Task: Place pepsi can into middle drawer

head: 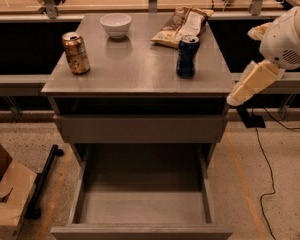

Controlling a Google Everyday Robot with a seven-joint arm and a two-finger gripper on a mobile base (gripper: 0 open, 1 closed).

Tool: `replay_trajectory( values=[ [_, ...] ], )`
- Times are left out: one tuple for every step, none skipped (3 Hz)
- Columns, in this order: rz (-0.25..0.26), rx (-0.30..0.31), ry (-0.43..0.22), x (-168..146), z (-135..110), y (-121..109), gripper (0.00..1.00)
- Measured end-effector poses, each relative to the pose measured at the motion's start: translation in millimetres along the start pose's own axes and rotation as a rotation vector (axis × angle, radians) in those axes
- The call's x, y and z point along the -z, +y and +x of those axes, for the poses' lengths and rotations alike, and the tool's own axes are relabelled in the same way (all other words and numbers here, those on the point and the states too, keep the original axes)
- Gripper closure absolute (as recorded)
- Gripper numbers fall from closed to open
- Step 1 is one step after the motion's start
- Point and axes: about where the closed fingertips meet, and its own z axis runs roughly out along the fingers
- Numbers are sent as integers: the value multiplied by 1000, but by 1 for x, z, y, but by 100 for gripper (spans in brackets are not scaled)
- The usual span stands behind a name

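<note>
My gripper [236, 98] hangs beside the bench [140, 71], right edge, spread wide; the can [187, 56] stands ungrasped, the drawer [140, 208] lies open, empty

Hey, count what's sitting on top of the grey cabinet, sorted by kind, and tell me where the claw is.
Cans: 2, the blue can and the gold can
Bowls: 1, the white bowl
Bags: 1, the snack bag
Total: 4
The claw hangs beside the right front corner of the cabinet, apart from both cans.
</note>
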Motion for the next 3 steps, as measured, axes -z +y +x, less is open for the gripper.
replay_trajectory(
  values=[
    [92, -44, -94, -25, -18, -34, 0],
    [120, -66, -166, -56, -28, -61, 0],
    [95, -91, -255, -96, -41, -83, 0]
  ],
)
